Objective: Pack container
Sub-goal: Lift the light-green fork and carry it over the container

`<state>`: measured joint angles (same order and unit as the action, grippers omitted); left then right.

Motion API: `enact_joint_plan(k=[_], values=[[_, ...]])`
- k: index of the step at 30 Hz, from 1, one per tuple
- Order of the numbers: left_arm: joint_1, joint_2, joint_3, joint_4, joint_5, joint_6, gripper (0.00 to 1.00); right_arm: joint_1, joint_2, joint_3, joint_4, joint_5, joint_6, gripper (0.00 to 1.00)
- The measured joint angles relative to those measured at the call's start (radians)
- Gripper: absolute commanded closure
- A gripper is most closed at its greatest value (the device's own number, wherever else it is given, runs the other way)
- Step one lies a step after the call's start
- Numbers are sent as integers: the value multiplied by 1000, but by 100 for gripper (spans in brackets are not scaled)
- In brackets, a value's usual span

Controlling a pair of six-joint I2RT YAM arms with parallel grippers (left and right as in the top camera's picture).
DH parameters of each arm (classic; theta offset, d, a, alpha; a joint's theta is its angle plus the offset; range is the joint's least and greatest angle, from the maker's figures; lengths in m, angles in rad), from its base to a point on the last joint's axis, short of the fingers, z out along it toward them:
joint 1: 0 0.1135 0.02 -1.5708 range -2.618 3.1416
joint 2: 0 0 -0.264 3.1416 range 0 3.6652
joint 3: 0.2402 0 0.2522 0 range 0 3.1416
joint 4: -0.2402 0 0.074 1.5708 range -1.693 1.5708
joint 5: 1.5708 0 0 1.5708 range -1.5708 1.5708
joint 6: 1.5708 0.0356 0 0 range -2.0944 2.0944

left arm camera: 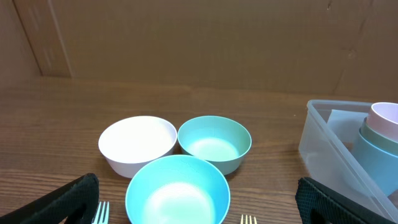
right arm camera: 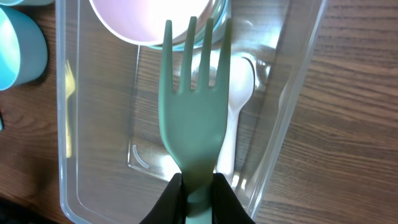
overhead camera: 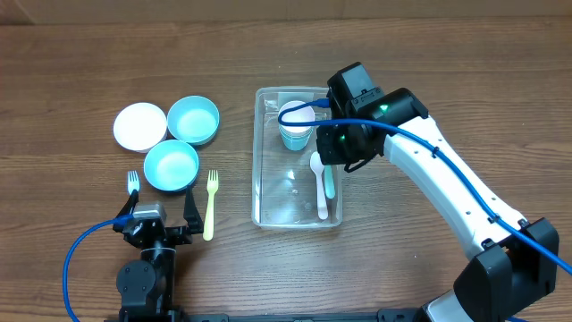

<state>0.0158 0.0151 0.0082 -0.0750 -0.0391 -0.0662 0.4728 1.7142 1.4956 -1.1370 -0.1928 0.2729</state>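
The clear container (overhead camera: 261, 179) sits mid-table, its rim also in the right wrist view (right arm camera: 292, 106). Stacked cups (overhead camera: 296, 127) stand at its far end, and a white spoon (overhead camera: 320, 188) lies along its right side. My right gripper (overhead camera: 336, 154) hovers over that right side, shut on the handle of a teal fork (right arm camera: 196, 106). The fork's tines point toward the cups, and it hangs above the spoon (right arm camera: 241, 84). My left gripper (overhead camera: 161, 220) is open near the front left, with nothing between its fingers (left arm camera: 62, 202).
A white bowl (overhead camera: 140, 125) and two teal bowls (overhead camera: 193, 119) (overhead camera: 172, 165) cluster at the left. A pale blue fork (overhead camera: 133, 183) and a yellow fork (overhead camera: 211, 204) lie beside the near bowl, just ahead of the left gripper.
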Motion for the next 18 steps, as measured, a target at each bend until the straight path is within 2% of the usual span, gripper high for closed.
enact_joint_plan(k=[5, 10, 13, 18], values=[[0, 0, 0, 0, 0, 0, 0, 6, 0, -3, 0, 2, 5, 84], [0, 0, 0, 0, 0, 0, 0, 7, 0, -3, -1, 9, 9, 58], [0, 0, 0, 0, 0, 0, 0, 7, 0, -3, -1, 12, 10, 53], [0, 0, 0, 0, 0, 0, 0, 7, 0, -3, -1, 14, 11, 51]])
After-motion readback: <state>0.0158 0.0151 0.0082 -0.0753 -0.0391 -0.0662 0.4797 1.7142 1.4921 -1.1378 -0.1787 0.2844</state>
